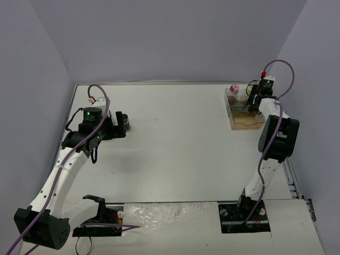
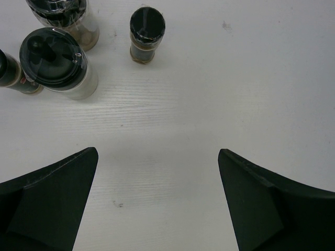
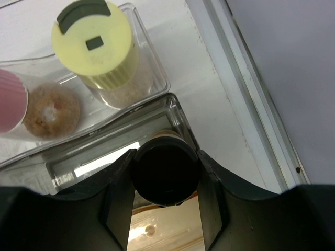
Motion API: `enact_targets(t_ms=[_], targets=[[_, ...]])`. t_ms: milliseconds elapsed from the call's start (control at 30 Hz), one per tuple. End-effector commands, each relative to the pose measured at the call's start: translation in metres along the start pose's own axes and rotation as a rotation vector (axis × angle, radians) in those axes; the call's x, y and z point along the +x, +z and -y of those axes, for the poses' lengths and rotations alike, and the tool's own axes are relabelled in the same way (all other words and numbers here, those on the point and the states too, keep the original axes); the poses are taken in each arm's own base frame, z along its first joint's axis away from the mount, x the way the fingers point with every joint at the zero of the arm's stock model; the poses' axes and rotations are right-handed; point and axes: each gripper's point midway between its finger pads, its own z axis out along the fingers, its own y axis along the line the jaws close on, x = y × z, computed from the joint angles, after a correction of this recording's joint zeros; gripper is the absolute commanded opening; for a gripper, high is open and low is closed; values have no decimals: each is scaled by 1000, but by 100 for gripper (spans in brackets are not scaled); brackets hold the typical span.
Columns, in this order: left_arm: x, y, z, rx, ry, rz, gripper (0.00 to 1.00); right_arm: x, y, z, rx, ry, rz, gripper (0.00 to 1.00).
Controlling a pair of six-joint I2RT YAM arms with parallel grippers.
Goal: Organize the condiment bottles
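Note:
My right gripper is shut on a black-capped condiment bottle, held over the clear tray with an amber plastic front section. In the tray's far section stand a pale-yellow-capped bottle and a pink-capped one. My left gripper is open over bare table with nothing between its fingers. Beyond it stand black-capped bottles: a small dark one, a wide one, one at the top edge and one cut off at the left.
In the top view the tray sits at the far right near the table's raised right edge. The group of bottles is at the left, just past the left gripper. Grey walls enclose the table.

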Motion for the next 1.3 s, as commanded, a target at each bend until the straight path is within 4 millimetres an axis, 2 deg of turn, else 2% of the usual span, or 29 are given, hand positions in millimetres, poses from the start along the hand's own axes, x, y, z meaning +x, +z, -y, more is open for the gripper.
enact_targets(t_ms=[0, 100, 233, 433, 467, 667, 700, 767, 867, 1033, 1100, 1167, 1267], targets=[[-20, 0, 3, 17, -9, 68, 97, -39, -1, 7, 27, 27, 110, 22], [-20, 0, 2, 16, -10, 68, 97, -37, 1, 8, 27, 32, 106, 28], [-19, 2, 2, 18, -14, 62, 97, -41, -7, 4, 3, 43, 114, 48], [-17, 5, 2, 18, -16, 48, 97, -58, -38, 0, -33, 50, 162, 79], [-17, 6, 3, 20, -17, 46, 97, -62, -45, 1, -36, 53, 173, 82], [-14, 21, 10, 39, -49, -3, 97, -76, -103, -3, -93, 103, 232, 92], [-15, 23, 14, 47, -55, -10, 97, -81, -119, -7, -124, 121, 253, 94], [-15, 30, 18, 47, -56, -29, 97, -75, -135, -12, -162, 142, 252, 97], [-23, 44, 25, 34, -49, -48, 97, -74, -182, -27, -277, 186, 292, 100], [-37, 71, 26, -39, -11, -79, 97, -55, -238, -43, -408, 226, 343, 100], [-47, 86, 23, -83, -6, -83, 95, -53, -254, -52, -467, 251, 385, 100], [-49, 97, 18, -125, -8, -104, 93, -37, -261, -55, -500, 272, 399, 100], [-54, 115, 13, -172, -20, -115, 93, -27, -267, -62, -543, 282, 401, 100]])
